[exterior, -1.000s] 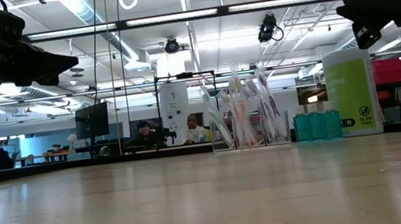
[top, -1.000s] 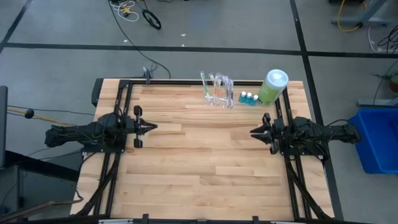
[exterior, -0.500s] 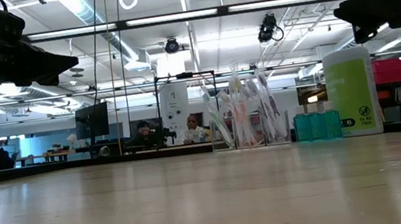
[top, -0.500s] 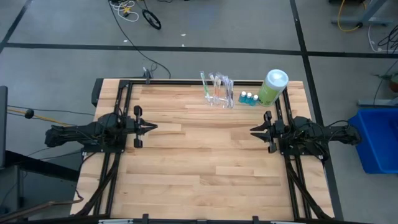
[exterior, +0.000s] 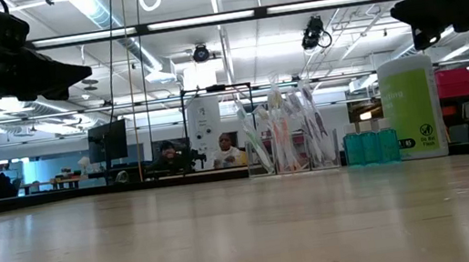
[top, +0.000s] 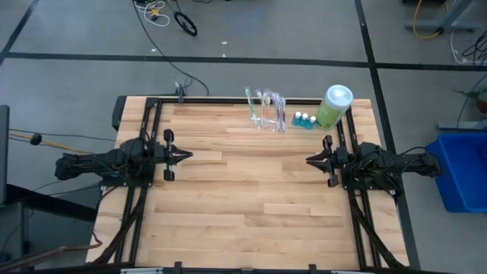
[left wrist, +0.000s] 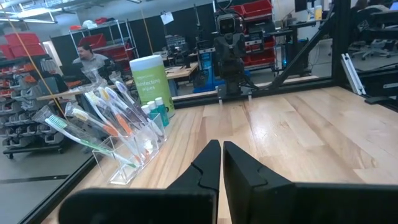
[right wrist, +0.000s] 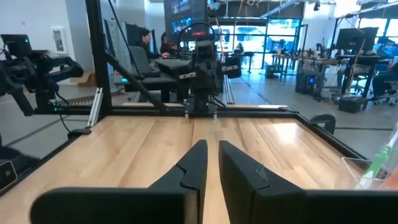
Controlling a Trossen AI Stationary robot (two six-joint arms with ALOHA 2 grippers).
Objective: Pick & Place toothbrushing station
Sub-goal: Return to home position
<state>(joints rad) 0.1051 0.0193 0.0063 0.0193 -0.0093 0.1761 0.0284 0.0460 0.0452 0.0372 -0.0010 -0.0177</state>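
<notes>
The toothbrushing station (top: 266, 113) is a clear plastic rack that holds several slim toothbrushes upright. Its base stands on the wooden table near the far edge, right of centre; it also shows in the low view (exterior: 286, 137) and the left wrist view (left wrist: 118, 143). My left gripper (top: 189, 155) hovers shut at the table's left side, pointing level toward the right. At the right side my right gripper (top: 308, 160) points level toward the left, with a narrow empty gap between its fingers (right wrist: 212, 149). Both are far from the station.
A big light-green bottle with a white cap (top: 333, 106) stands right of the station, with small white-capped teal bottles (top: 304, 120) between them. Black frame rails (top: 228, 100) run along the table's far edge and sides. Bare wood (top: 243, 198) lies between the arms.
My right gripper has rolled a little about its own pointing line while staying in place at the table's right side. The station and the bottles have not moved.
</notes>
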